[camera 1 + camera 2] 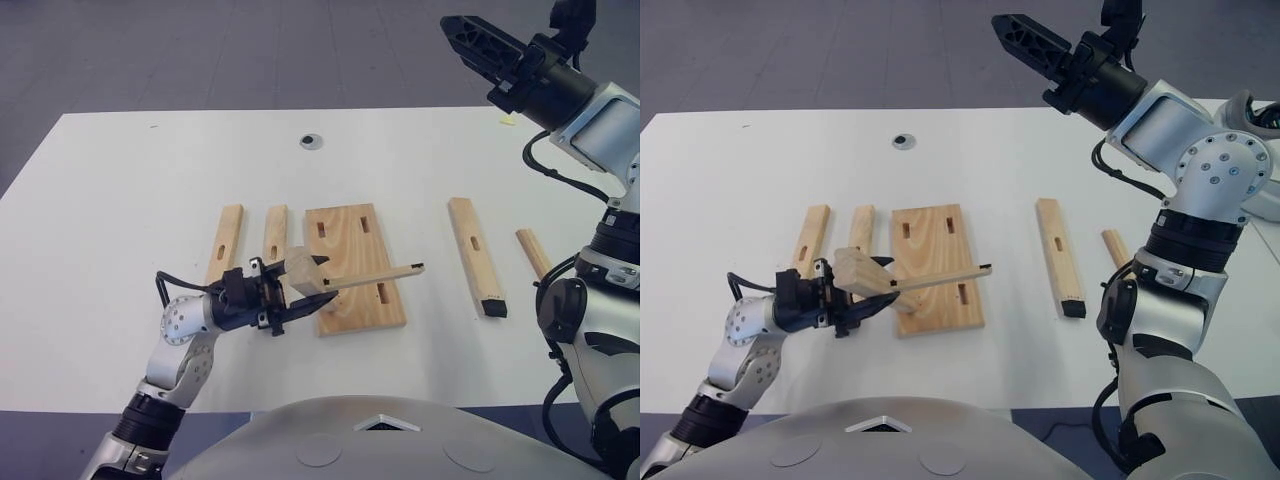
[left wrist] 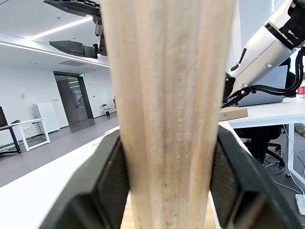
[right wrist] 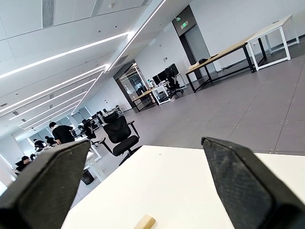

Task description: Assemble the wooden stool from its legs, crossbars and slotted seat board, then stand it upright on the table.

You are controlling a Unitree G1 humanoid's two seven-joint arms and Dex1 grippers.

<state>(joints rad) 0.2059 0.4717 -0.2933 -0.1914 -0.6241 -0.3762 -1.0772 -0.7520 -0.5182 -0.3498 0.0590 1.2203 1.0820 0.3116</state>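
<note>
Leg [image 1: 301, 268] with crossbar [image 1: 375, 275] in left hand [image 1: 292, 293], over seat board [image 1: 352, 238], grommet [image 1: 312, 142] beyond

Bright, even light from ceiling strips [image 3: 71, 49]; soft, faint shadows on the white table [image 1: 120, 200].

Nothing is showing clearly enough to be read. A green sign [image 3: 179, 19] is glowing above the doorway [image 3: 192, 44] in the hall behind, its marks too small to make out.
</note>
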